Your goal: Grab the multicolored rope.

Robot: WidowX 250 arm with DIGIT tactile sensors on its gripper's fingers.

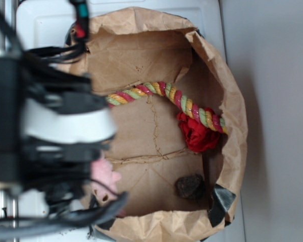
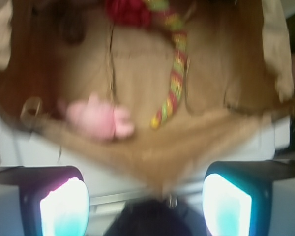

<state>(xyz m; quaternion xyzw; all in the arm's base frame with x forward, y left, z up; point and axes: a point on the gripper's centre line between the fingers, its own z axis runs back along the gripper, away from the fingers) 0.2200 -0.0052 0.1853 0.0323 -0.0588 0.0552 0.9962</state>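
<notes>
Rope [image 1: 167, 97], multicolored, twisted from red, yellow and light green strands: laid inside open brown paper bag [image 1: 232, 101] in a curve from 9 o'clock through centre toward 3 o'clock. Far end resting against bag wall, just above red fabric bundle [image 1: 197, 133] and touching it. Near end at arm side, partly hidden behind arm housing in exterior view. Pink plush toy [image 1: 105, 179] at 7 o'clock on bag floor, well apart from rope. Dark fuzzy lump [image 1: 190, 186] at 5 o'clock, near bag wall.

Claw [image 2: 145, 201]: released, empty, both fingers [image 2: 64, 209] spread wide, outside bag above its near rim. In wrist view, blurred: rope [image 2: 176, 73] at 12 to 1 o'clock of claw, lower tip near centre; plush toy [image 2: 99, 119] at 11 o'clock. No contact between claw and rope.
</notes>
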